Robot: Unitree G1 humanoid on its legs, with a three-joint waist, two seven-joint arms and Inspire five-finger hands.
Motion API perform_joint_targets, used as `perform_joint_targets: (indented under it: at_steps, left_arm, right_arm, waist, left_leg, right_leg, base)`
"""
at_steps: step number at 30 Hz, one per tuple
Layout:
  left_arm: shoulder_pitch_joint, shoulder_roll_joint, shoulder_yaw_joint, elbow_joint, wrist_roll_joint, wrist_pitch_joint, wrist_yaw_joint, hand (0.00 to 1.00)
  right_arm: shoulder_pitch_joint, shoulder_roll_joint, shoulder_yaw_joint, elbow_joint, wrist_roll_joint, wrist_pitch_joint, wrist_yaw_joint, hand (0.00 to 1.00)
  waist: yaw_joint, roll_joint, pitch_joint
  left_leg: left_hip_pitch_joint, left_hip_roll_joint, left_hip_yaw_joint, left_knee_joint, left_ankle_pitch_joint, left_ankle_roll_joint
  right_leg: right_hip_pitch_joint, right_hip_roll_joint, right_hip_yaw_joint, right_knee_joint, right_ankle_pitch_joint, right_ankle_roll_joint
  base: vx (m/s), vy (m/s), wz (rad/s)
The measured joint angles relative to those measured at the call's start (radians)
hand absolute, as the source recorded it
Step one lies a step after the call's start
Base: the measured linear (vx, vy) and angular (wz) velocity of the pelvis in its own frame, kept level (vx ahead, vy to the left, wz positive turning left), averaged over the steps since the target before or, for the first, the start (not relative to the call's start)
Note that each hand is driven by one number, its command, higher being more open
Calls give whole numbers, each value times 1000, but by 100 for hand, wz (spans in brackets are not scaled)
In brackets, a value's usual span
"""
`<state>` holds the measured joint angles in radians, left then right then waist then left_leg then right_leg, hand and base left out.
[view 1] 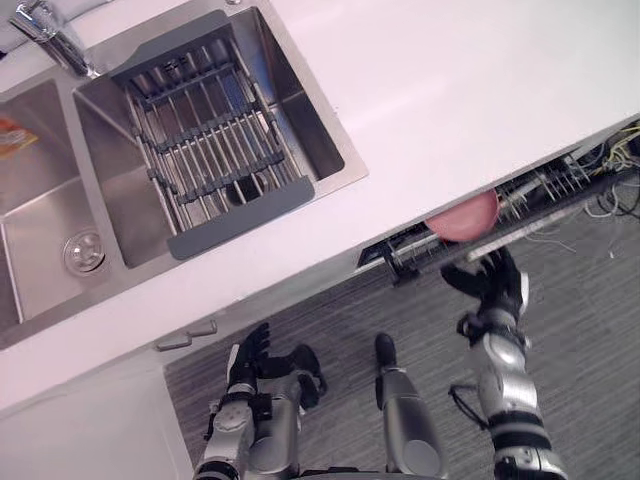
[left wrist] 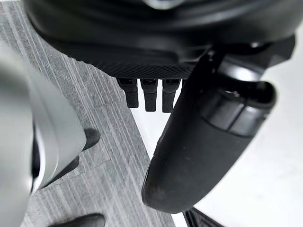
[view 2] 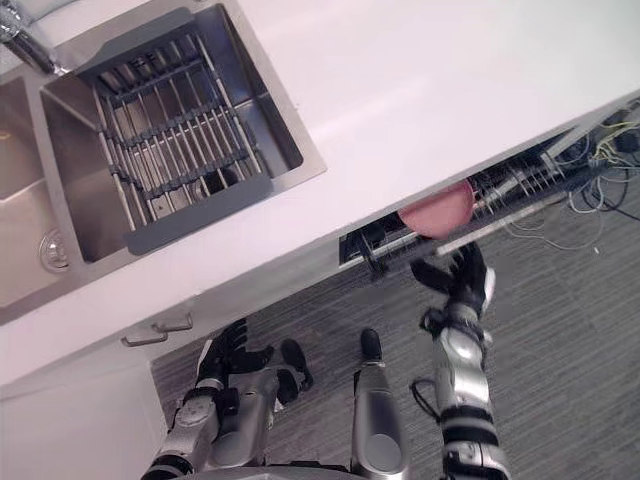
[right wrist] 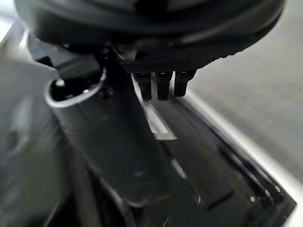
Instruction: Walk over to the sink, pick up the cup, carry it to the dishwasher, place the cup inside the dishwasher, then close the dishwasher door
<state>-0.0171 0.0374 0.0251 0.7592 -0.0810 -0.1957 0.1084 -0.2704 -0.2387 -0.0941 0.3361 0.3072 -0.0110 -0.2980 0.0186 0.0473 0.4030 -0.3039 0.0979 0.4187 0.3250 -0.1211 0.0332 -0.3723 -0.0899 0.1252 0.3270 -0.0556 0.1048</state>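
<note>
A pink cup (view 1: 463, 215) sits in the dishwasher's wire rack (view 1: 560, 185), half hidden under the white counter's edge; it is the same cup (view 2: 437, 208) in the right eye view. Just below it my right hand (view 1: 492, 283) is open with its fingers spread, against the dark edge of the dishwasher door (right wrist: 213, 179), and nothing is in it. In its wrist view the thumb (right wrist: 109, 142) and fingers (right wrist: 163, 85) are straight. My left hand (view 1: 247, 358) hangs low by the cabinet front, fingers (left wrist: 149, 94) relaxed and holding nothing.
A steel double sink (view 1: 320, 140) with a grey drying rack (view 1: 215, 140) and a faucet (view 1: 45, 35) is set in the white counter (view 1: 470, 90). A cabinet handle (view 1: 187, 335) sticks out below it. Loose cables (view 1: 615, 150) lie at the far right above grey carpet (view 1: 590, 330).
</note>
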Motion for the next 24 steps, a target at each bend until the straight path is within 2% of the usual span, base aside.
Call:
perform_joint_targets:
  at_steps: [3, 10, 12, 17, 20, 24]
  left_arm:
    - [5, -8, 1, -12, 0, -10, 0, 90]
    - [15, -4, -11, -10, 0, -10, -2, 90]
    - [17, -1, -15, 2, 0, -8, -4, 90]
    - [69, 49, -5, 16, 0, -4, -4, 90]
    - [116, 72, 29, 16, 0, 1, -4, 90]
    - [138, 74, 49, 16, 1, 13, -15, 90]
  right_arm:
    - [-56, -24, 55, 40, -56, 33, -2, 90]
    - [-47, -77, 100, 146, -214, 38, 55, 90]
    - [3, -82, 101, 149, -258, 15, 96, 90]
    - [186, -35, 47, 153, -267, -28, 124, 90]
    - [317, 15, 34, 176, -275, -60, 187, 90]
    - [408, 103, 27, 281, -306, -59, 221, 90]
  waist:
    - [22, 11, 4]
    - [-9, 12, 3]
    - [-9, 15, -13]
    - [-1, 13, -118]
    - [1, 1, -185]
    - [2, -11, -230]
  left_leg:
    - [18, -2, -30, -40, 35, -14]
    - [74, -5, -124, -108, 79, -46]
    - [83, -8, -165, -133, 105, -57]
    - [120, -13, -258, -189, 141, -75]
    - [159, -16, -290, -217, 145, -80]
    - [188, -29, -338, -251, 155, -85]
  right_leg:
    - [16, 2, -34, -1, -3, -10]
    - [99, 4, -135, -19, -17, -46]
    - [119, 5, -175, -32, -26, -54]
    - [190, 8, -269, -55, -54, -71]
    - [245, 9, -305, -75, -68, -77]
    - [300, 6, -356, -109, -77, -75]
  base:
    - [36, -111, 30]
    - [-6, -104, 38]
    - [-13, -101, 53]
    - [46, -80, 51]
    - [126, -52, 35]
    - [79, -14, 35]
